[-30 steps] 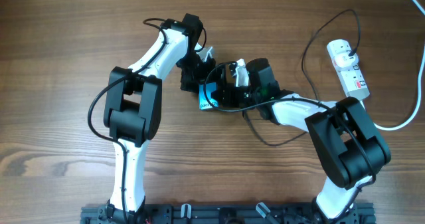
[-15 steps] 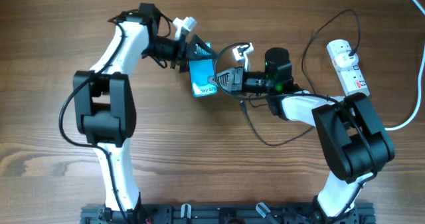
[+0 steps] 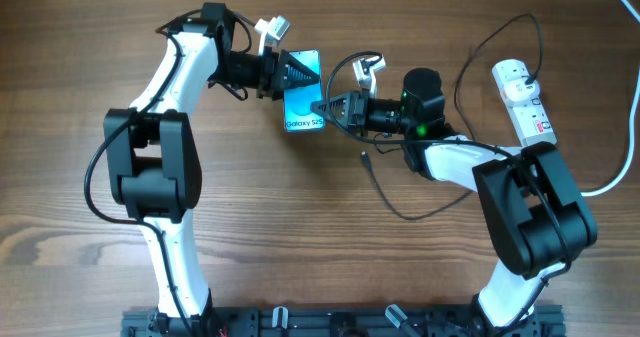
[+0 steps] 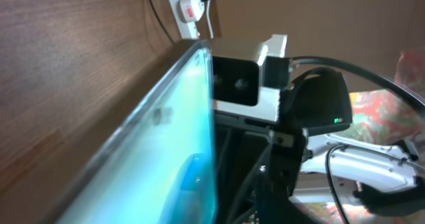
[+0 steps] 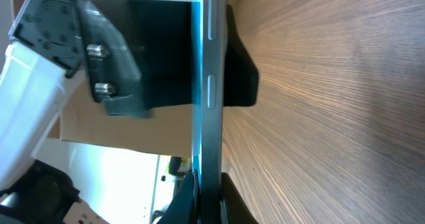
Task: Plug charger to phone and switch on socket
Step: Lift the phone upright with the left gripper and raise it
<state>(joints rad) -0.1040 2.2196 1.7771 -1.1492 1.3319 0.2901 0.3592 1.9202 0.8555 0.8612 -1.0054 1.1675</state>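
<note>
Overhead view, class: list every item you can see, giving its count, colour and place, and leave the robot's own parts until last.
Teal-screened rectangular smartphone: one, teal with dark text, upper centre, between both grippers.
Thin black charger cable: one, black, right of centre, free end unplugged on the table.
Elongated white power strip: one, white with a red switch, far right.
Thick white cord: one, white, running from the strip to the right edge.
Brown wooden table: one, under everything.
Left gripper: one, black, closing on the smartphone's top.
Right gripper: one, black, closed on the smartphone's right edge.
</note>
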